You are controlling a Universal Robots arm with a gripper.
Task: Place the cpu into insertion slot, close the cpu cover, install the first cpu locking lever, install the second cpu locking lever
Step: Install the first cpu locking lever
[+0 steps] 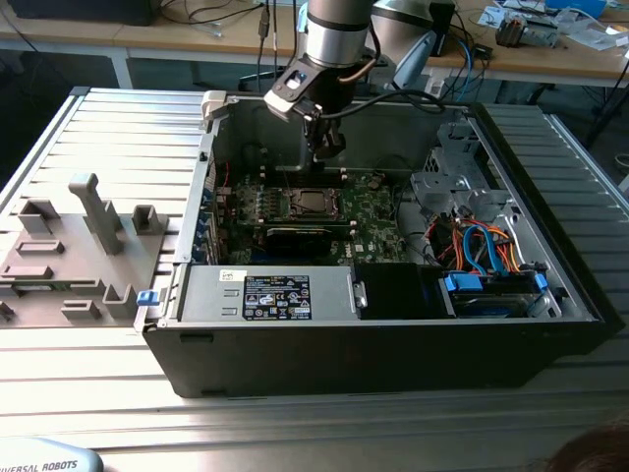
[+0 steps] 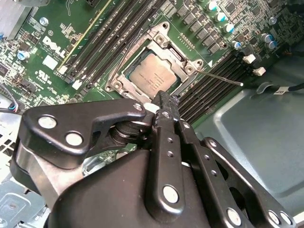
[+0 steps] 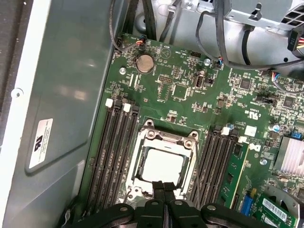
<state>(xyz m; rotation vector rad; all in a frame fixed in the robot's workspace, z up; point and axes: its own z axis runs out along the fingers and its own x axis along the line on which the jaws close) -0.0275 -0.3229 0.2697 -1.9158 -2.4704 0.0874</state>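
1. Gripper. In the exterior view the gripper (image 1: 326, 149) hangs inside the open computer case (image 1: 393, 364), at 12 o'clock of the insertion slot (image 1: 313, 204) and near the case's rear wall. In both wrist views its two fingers lie pressed together, with no gap and nothing held between them.

2. Task parts. The cpu (image 3: 164, 166) sits flat in the slot. Its silver-grey top shows through the cut-out of the cpu cover (image 3: 164, 139), which lies down over it.

3. Obscured items.
- In both wrist views the fingertips overlap the nearest edge of the cover and hide it. Whether they touch it cannot be told.
- In the second wrist view a thin metal rod (image 2: 223, 78) slants out from one corner of the socket over the memory slots (image 2: 209, 90). It is a locking lever, and it is not latched.
- In the exterior view the chip and the cover are too small to tell apart.

4. Surroundings, exterior view. The power supply (image 1: 275, 295) lies at 6 o'clock of the slot. Blue and orange cables (image 1: 482, 246) lie at 3 o'clock. A grey fixture tray (image 1: 79, 246) lies at 9 o'clock, outside the case on the ribbed table (image 1: 324, 433), and is cut off at the exterior view's left edge.
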